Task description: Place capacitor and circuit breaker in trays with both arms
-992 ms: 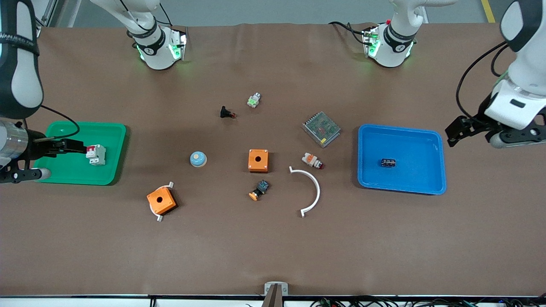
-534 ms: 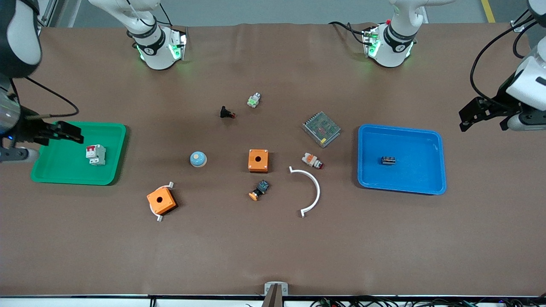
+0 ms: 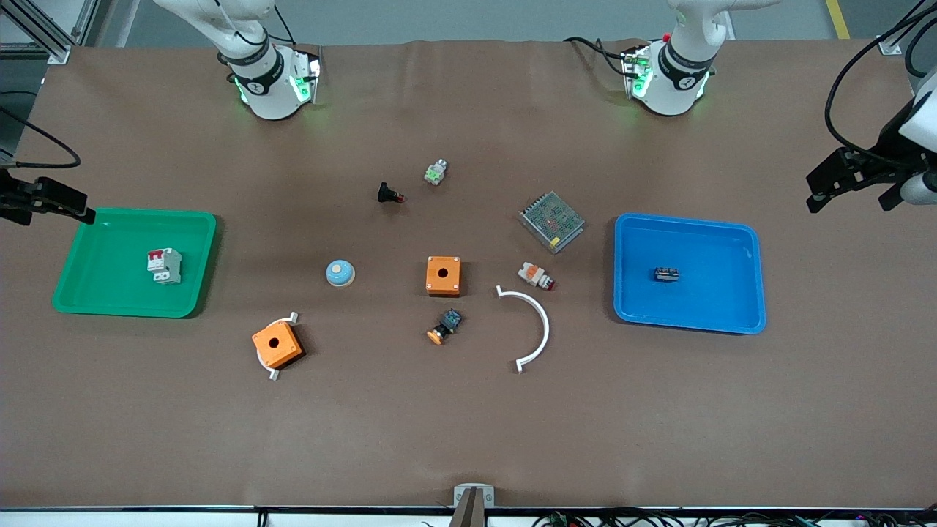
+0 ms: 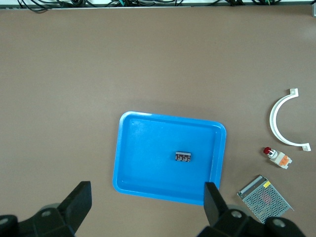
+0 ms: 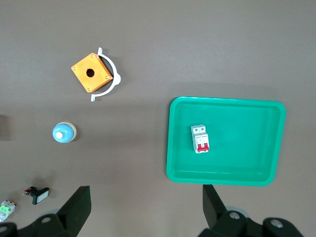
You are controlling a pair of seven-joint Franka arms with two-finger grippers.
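The capacitor (image 3: 666, 274), a tiny dark ridged block, lies in the blue tray (image 3: 747, 241); it also shows in the left wrist view (image 4: 183, 157) in that tray (image 4: 148, 163). The circuit breaker (image 3: 164, 265), white-grey with a red switch end, lies in the green tray (image 3: 95, 285); the right wrist view shows it (image 5: 200, 138) in the tray (image 5: 237, 148). My left gripper (image 3: 849, 183) is open and empty, high over the table at the left arm's end. My right gripper (image 3: 55, 201) is open and empty, high beside the green tray at the table's edge.
In the middle of the table lie two orange boxes (image 3: 443, 275) (image 3: 277, 346), a blue dome button (image 3: 340, 273), a white curved bracket (image 3: 531, 326), a mesh power supply (image 3: 551, 220), a white-and-orange cylinder (image 3: 536, 276), an orange-capped push-button (image 3: 444, 326), a black red-tipped part (image 3: 389, 194) and a green-white part (image 3: 435, 172).
Both grippers have risen and drawn outward, away from their trays, toward the table's ends. The capacitor and circuit breaker stay where they lay.
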